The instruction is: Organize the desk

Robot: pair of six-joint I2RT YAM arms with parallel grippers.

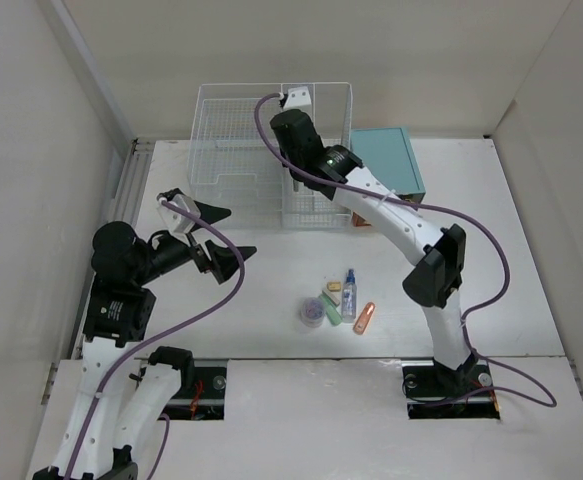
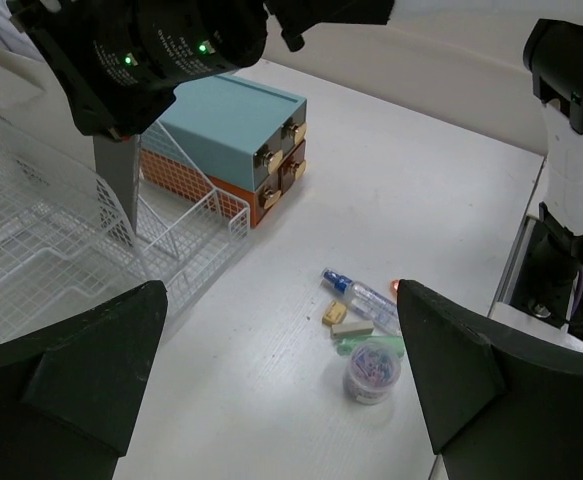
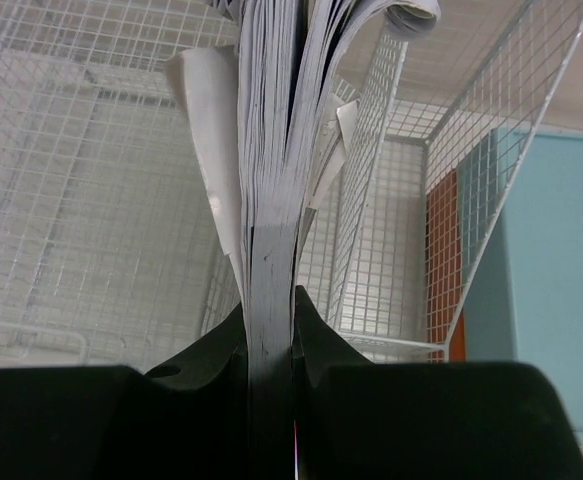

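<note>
The wire basket stands at the far side of the counter, the drawer cabinet just beside it on the right. Well in front of both lies a cluster: a jar leftmost, a bottle right of it (small bits between them). The right gripper holds a sheaf of papers over the basket.

The left gripper stands wide open above the desk. Ahead lie a bottle, a jar and a few small bits close beside them. To the left, the right arm hangs over the basket, with what may be papers beneath it. The cabinet stands just beside the basket.
</note>
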